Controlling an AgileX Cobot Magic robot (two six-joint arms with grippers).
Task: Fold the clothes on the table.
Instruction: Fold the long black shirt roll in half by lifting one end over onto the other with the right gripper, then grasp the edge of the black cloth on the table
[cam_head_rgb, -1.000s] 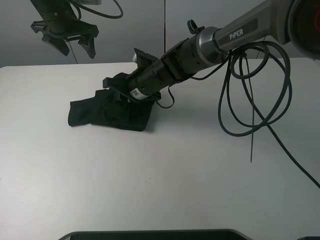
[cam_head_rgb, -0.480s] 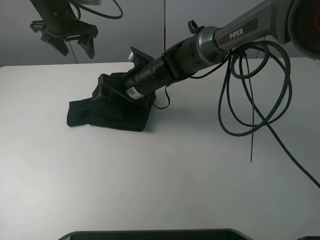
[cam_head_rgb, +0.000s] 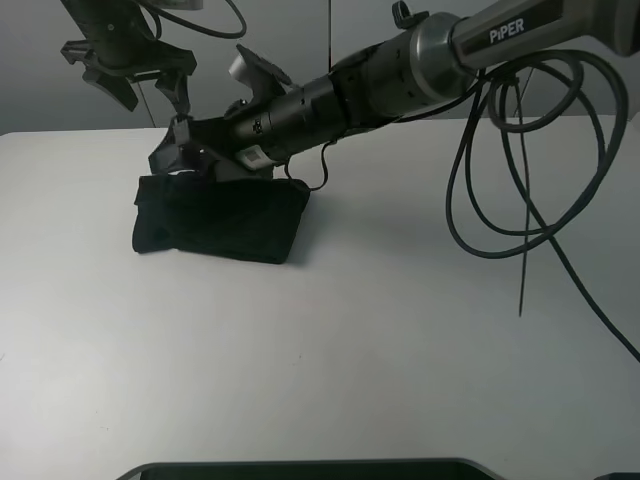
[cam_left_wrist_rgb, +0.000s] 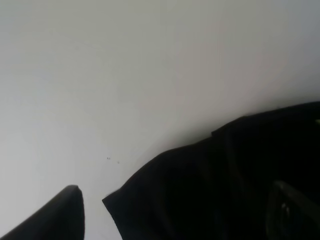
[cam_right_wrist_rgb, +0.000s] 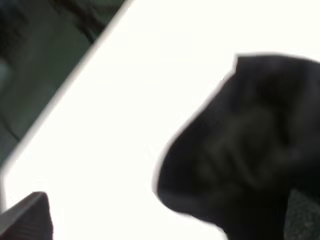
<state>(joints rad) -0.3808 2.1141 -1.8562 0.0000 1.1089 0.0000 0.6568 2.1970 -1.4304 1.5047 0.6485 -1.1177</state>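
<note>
The clothes (cam_head_rgb: 220, 222) lie as a black folded bundle on the left half of the white table (cam_head_rgb: 350, 350); no print shows. My right gripper (cam_head_rgb: 181, 160) has reached across the middle and hovers just above the bundle's far left edge, jaws open and empty. The right wrist view is blurred: it shows the clothes (cam_right_wrist_rgb: 250, 145) below and its fingertips (cam_right_wrist_rgb: 27, 220) spread apart. My left gripper (cam_head_rgb: 150, 98) hangs open high above the table's back left. In its own view the clothes (cam_left_wrist_rgb: 235, 185) lie beneath the spread fingertips (cam_left_wrist_rgb: 55, 220).
Black cables (cam_head_rgb: 520, 170) loop down from the right arm over the right side of the table. The table's far edge (cam_right_wrist_rgb: 75, 75) runs close behind the bundle. A dark object (cam_head_rgb: 300, 470) sits along the near edge.
The right gripper has opened and let go of the cloth, then risen and moved left. The bundle now lies flatter. The left arm has not moved.
</note>
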